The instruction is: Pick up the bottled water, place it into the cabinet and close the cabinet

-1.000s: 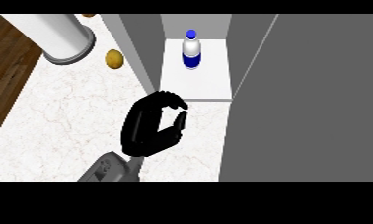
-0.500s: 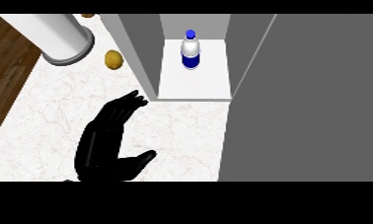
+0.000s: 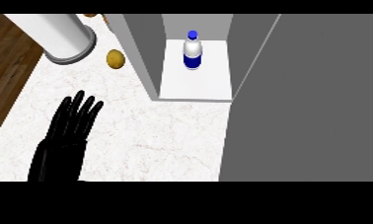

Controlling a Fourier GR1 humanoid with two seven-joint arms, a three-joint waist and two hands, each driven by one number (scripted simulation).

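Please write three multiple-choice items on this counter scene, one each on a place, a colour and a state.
1. Where is the bottle?
A. upright on the cabinet floor
B. lying on the counter
C. in the hand

2. What colour is the bottle's cap?
A. red
B. blue
C. green

3. How is the hand at the view's left?
A. curled round the bottle
B. pinching the potato
C. open, fingers straight, holding nothing

Answers:
1 A: the bottle stands on the white floor between the cabinet's grey walls.
2 B: the cap on top is blue, like the label band.
3 C: its fingers are spread over the counter, apart from the potato and the bottle.
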